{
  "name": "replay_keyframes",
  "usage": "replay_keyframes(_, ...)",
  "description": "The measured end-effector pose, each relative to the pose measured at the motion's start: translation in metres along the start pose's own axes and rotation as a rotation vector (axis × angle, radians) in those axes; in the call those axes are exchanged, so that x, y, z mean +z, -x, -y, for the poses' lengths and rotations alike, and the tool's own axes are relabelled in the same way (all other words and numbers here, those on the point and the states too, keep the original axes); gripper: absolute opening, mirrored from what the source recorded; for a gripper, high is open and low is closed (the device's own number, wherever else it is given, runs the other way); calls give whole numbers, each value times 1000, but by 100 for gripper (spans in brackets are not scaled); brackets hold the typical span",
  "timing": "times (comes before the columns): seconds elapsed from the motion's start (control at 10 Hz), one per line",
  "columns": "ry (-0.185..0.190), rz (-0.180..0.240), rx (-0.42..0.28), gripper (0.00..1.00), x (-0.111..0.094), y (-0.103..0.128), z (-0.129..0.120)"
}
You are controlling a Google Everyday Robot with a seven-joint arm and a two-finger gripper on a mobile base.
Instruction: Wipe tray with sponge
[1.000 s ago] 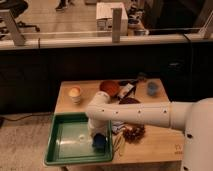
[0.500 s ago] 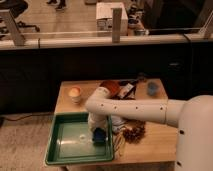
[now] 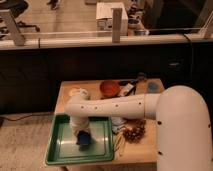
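Observation:
The green tray [image 3: 62, 150] lies at the front left of the wooden table. The dark-blue sponge [image 3: 83, 139] rests on the tray's bottom, near its middle. My gripper [image 3: 82, 134] reaches down from the white arm [image 3: 120, 106] and sits right on top of the sponge, pressing it to the tray. The arm's wrist hides the fingers.
An orange bowl [image 3: 109, 88] stands at the table's back middle, a light-blue cup [image 3: 152, 87] at the back right, a pale cup [image 3: 76, 92] at the back left. A brown cluster [image 3: 134, 132] and small items lie right of the tray. A glass barrier runs behind the table.
The arm has swung left over the tray, carrying the sponge from the tray's right edge toward its middle.

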Motion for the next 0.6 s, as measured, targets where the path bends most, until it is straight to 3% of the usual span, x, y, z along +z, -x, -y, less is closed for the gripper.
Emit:
replay_keyframes(0.4,0,13,33,4,2,19,-19)
replay_keyframes(0.6,-5,7,83,4,-2,31,-59)
